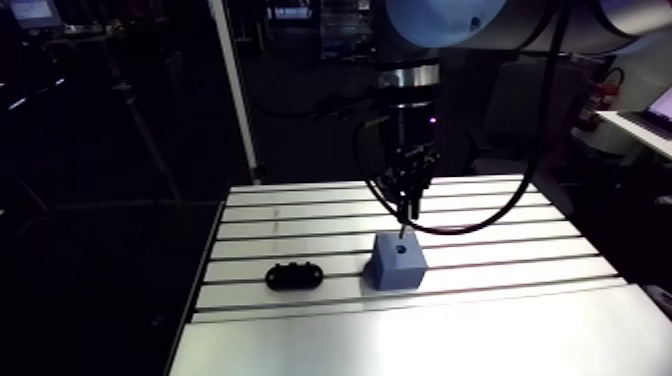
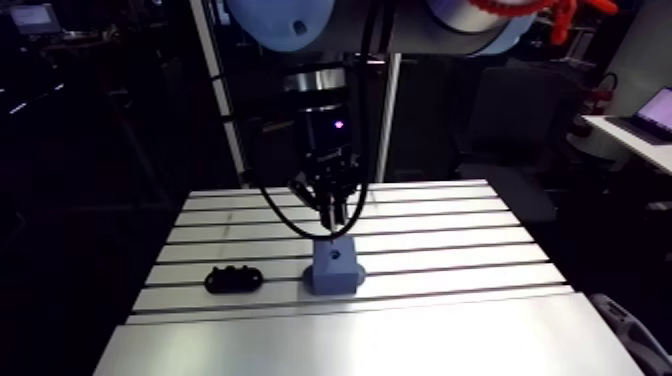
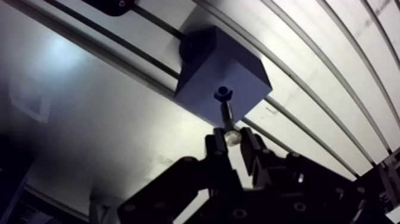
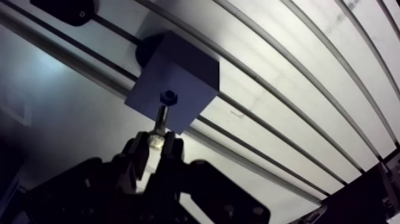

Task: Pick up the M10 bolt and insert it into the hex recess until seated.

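Alignment over the hex recess (image 3: pixel 222 93) is judged to be the step in hand. The M10 bolt (image 3: pixel 227 116) is clamped between the two fingers of the claw (image 3: pixel 233 142) at its bright upper end, so that the shank is left free and is pointed down at the opening. The recess is set in the top face of the blue block (image 3: pixel 238 71), which is stood on the slotted surface (image 1: pixel 500 330). The bolt tip is seen a little above the recess; it has not yet entered. A black part (image 1: pixel 295 274) is laid well apart from the block, outside the descent path. Seating is judged not yet achieved.
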You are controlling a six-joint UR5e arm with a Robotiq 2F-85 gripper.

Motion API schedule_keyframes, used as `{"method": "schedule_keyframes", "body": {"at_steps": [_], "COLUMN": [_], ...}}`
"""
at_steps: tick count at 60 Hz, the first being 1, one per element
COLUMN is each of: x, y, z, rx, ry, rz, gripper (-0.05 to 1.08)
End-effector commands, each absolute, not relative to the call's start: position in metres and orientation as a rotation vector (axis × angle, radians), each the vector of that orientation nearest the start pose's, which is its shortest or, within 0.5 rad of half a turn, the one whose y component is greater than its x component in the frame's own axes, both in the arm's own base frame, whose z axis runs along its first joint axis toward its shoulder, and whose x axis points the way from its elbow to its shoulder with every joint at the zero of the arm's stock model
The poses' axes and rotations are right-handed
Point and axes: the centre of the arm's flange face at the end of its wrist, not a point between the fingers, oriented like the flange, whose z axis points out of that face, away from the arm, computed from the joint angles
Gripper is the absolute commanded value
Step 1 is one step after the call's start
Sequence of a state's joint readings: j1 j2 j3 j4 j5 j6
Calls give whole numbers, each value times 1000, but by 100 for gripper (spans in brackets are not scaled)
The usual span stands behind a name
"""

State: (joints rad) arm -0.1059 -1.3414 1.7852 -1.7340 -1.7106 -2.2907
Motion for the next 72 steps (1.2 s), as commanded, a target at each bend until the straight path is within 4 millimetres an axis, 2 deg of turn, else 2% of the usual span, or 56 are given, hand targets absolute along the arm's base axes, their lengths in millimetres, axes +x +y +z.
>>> {"method": "schedule_keyframes", "body": {"at_steps": [1,72], "x": [-528,-527], "y": [-64,-63], "z": [284,266], "rx": [-881,-875], "ry": [2685,2672], "rz": [18,13], "gripper": [108,108]}}
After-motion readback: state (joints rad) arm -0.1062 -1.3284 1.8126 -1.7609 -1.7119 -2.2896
